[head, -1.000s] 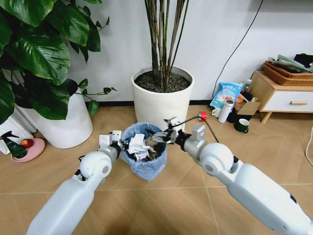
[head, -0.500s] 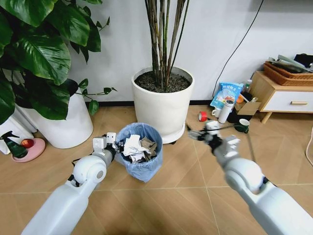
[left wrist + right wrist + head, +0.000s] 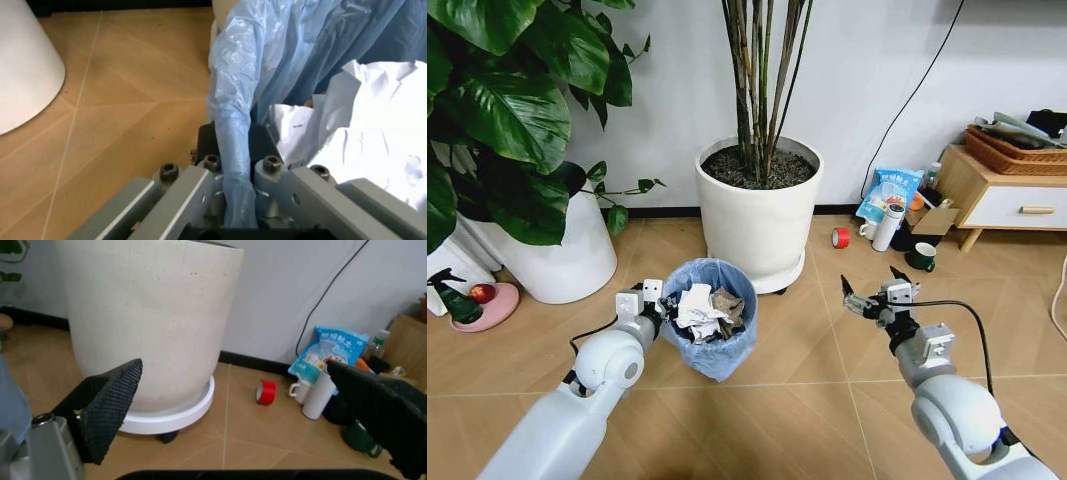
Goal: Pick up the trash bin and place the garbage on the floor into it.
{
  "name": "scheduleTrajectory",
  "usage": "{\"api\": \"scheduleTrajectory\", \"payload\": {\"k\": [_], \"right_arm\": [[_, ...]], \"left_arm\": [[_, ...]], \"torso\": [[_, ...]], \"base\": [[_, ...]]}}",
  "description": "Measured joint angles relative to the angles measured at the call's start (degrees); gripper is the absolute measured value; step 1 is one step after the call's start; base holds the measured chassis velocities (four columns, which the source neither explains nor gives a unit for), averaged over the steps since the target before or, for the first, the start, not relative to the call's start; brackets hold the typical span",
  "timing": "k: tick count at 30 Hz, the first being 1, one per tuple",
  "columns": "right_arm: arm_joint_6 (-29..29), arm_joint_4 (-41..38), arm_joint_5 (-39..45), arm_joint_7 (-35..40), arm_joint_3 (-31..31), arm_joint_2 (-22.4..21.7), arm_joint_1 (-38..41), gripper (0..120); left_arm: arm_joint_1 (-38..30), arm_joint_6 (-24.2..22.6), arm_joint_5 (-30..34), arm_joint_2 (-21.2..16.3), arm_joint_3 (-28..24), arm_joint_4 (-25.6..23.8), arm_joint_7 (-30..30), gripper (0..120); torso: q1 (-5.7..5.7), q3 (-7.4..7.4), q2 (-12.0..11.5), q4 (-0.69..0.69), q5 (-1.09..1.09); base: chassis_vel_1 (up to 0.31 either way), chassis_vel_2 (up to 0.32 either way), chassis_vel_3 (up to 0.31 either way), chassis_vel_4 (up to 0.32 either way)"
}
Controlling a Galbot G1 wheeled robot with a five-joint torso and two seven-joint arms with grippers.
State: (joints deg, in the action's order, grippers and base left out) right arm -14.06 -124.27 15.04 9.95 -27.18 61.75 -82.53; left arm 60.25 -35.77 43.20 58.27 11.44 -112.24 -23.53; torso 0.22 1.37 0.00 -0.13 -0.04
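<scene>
The trash bin [image 3: 714, 335], lined with a light-blue bag, sits on the floor [image 3: 807, 345] in front of the big white pot. My left gripper [image 3: 640, 299] is shut on its rim; in the left wrist view the left gripper [image 3: 237, 165] pinches the bag-covered rim [image 3: 233, 100]. Garbage fills the bin, mostly crumpled white paper [image 3: 697, 305] [image 3: 363, 125]. My right gripper [image 3: 873, 297] hangs open and empty over the floor to the right of the bin. In the right wrist view the right gripper [image 3: 233, 365] has its black pads [image 3: 113, 405] spread wide. A small red item [image 3: 840, 237] [image 3: 265, 391] lies by the wall.
Two white plant pots [image 3: 760, 215] [image 3: 567, 250] stand behind the bin. At the right are a white bottle [image 3: 889, 227], a green mug [image 3: 921, 258], a blue bag [image 3: 892, 192] and a wooden cabinet [image 3: 1002, 195]. A pink dish [image 3: 485, 305] lies at the far left.
My right gripper has left its place over the bin, swinging right and back toward me, and now stands open and empty. The left gripper and bin have shifted slightly left.
</scene>
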Motion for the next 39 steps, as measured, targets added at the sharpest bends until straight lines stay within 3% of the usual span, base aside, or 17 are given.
{"api": "scheduleTrajectory", "payload": {"k": [39], "right_arm": [[-0.31,-0.43,1.74,0.57,0.69,-1.19,-0.24,100]], "left_arm": [[1.19,0.08,0.73,-0.75,1.07,-1.53,-0.11,0]], "torso": [[0.01,0.01,-0.01,0.02,-0.02]], "base": [[0.129,0.125,-0.125,-0.124]]}}
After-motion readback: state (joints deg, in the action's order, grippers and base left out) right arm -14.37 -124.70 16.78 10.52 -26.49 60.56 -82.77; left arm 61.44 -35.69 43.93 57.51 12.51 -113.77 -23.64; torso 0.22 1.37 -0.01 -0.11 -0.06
